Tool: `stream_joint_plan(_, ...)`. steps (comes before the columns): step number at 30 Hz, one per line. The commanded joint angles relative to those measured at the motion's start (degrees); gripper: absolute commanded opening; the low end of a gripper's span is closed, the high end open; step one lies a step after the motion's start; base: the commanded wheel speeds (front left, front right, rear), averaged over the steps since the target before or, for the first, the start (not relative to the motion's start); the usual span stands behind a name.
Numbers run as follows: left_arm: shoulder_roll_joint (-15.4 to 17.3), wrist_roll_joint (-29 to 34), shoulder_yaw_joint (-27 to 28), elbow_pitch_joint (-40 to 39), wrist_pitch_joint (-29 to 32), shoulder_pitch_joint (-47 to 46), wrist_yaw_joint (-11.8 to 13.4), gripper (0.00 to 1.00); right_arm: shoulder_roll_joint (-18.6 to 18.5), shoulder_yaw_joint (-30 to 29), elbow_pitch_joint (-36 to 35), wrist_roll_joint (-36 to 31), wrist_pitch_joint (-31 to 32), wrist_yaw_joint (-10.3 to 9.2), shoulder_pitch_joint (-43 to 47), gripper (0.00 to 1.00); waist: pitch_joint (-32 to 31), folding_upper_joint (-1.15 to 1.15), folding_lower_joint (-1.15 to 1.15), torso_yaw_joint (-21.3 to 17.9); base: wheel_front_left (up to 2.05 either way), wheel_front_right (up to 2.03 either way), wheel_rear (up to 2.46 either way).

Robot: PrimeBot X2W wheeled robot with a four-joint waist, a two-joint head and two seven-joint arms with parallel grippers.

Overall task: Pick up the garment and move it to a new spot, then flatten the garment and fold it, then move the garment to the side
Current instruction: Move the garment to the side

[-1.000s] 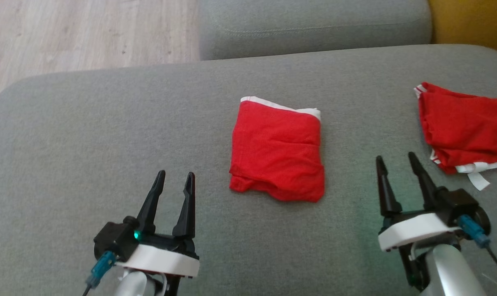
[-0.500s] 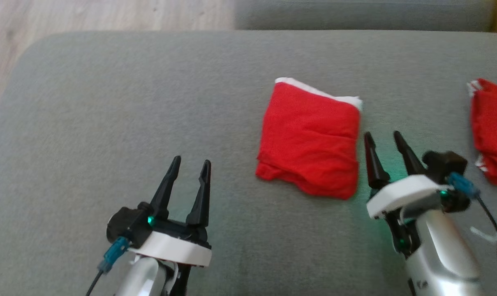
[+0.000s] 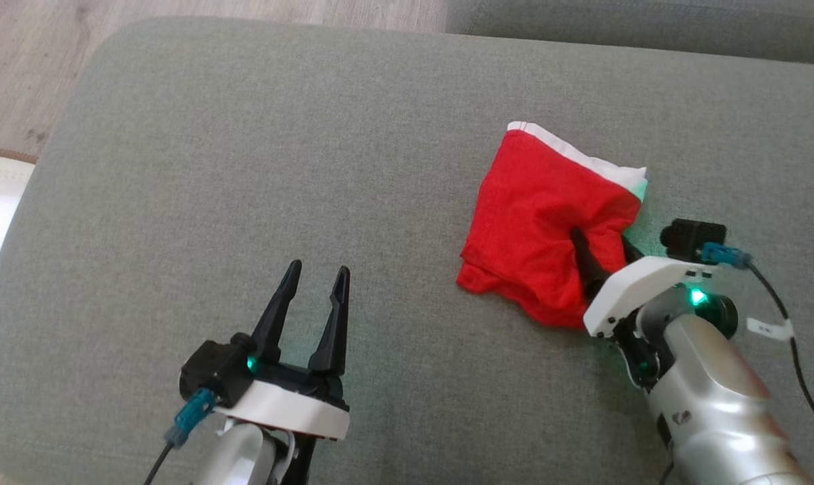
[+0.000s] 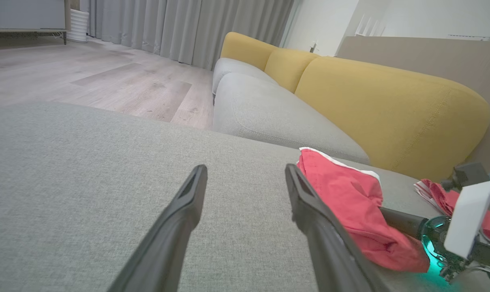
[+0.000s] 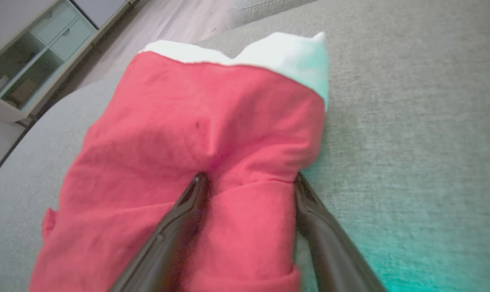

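- A broad grey cushion (image 3: 245, 168) takes up the foreground, with pale wood floor (image 3: 16, 67) beyond its far left corner. Yellow backrests (image 4: 390, 109) and grey curtains (image 4: 188, 28) stand further off.
- The red garment (image 3: 541, 215) lies folded on the cushion, right of centre, its white band (image 3: 582, 155) along the far edge.
- The right gripper (image 5: 249, 178) is at the garment's near right corner, its claw spread wide. One finger (image 3: 585, 259) presses into the red cloth and the other sits at the cloth's right edge, with a hump of fabric between them that is not pinched.
- The left gripper (image 3: 318, 267) is over bare cushion at the near left, fingers apart and empty, well apart from the garment.
- A second red cloth (image 4: 431, 192) lies further right, behind the right gripper.
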Motion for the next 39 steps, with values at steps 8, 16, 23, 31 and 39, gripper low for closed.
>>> stream_joint_plan(8,0.06,0.00,1.71,-1.59,-0.30,-1.97,-0.34,1.00,0.92,4.58,6.06,-6.73,-2.85,-0.04,-4.05,0.00,-1.04,0.00,0.00,-1.64,0.00,0.00,0.00)
stream_joint_plan(16,0.06,0.54,2.11,-1.65,-0.30,-1.79,-0.34,1.00,-1.53,6.25,6.31,-18.35,-7.96,-0.04,-8.39,0.00,-2.20,0.00,0.00,-5.07,0.00,0.00,0.00)
stream_joint_plan(23,0.06,0.55,2.77,-1.87,-0.30,-1.29,-0.34,1.00,-9.25,14.22,1.70,-21.68,-7.14,-0.04,-9.99,0.00,-3.34,0.00,0.00,-8.22,0.00,0.00,0.00)
stream_joint_plan(31,0.06,0.31,2.99,-2.39,-0.30,-1.32,-0.34,1.00,-24.87,22.64,-5.67,-12.77,-0.51,-0.04,-11.19,0.00,-2.22,0.00,0.00,-10.29,0.00,0.00,0.00)
stream_joint_plan(39,0.06,0.31,2.33,-2.71,-0.30,-3.40,-0.34,1.00,-41.39,26.27,-10.61,-3.41,2.52,-0.04,-12.24,0.00,2.29,0.00,0.00,-10.37,0.00,0.00,0.00)
